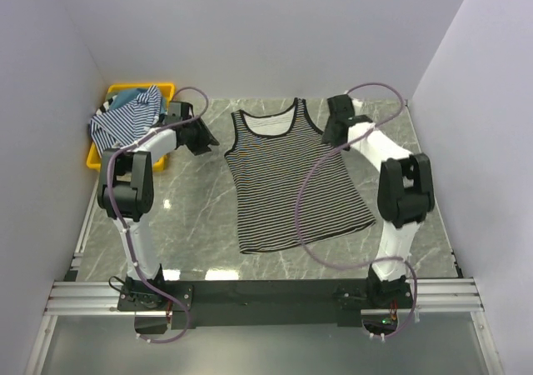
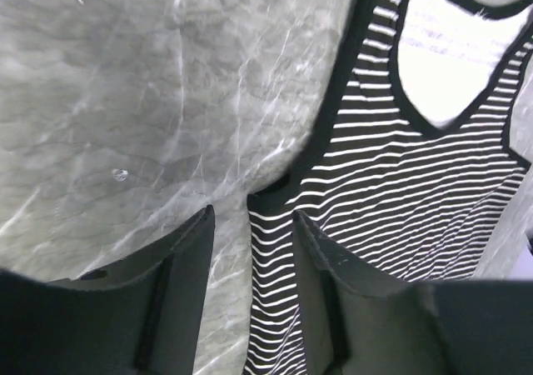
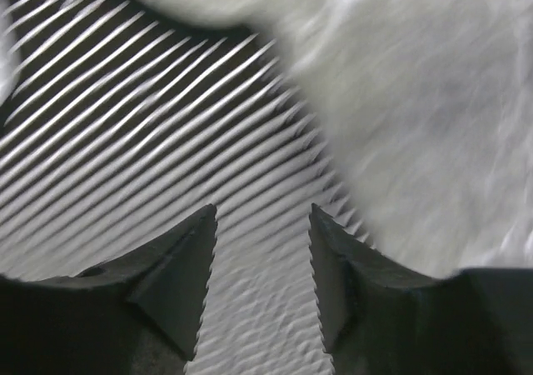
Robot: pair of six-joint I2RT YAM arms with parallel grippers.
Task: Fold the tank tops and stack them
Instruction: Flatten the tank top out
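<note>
1. Two arms are reaching toward the far half of the marble table (image 1: 191,225). I am watching one black tank top with thin white stripes (image 1: 291,183) lying spread flat at its middle, neck toward the far wall and hem toward the arm bases.
2. The left gripper (image 2: 254,217) is hanging over the top's left armhole edge. Its jaws are standing apart, released and gripping nothing, with the dark bound edge showing in the gap below them.
3. The right gripper (image 3: 262,212) is hanging over the striped cloth near the right shoulder strap. Its jaws are likewise standing apart, clasping nothing that I can see.
4. More tank tops are sitting heaped in the yellow bin (image 1: 96,160) at the far left. A blue-and-white striped one (image 1: 125,123) is draping over the rim, and a teal one (image 1: 125,97) is peeking out behind it.
</note>
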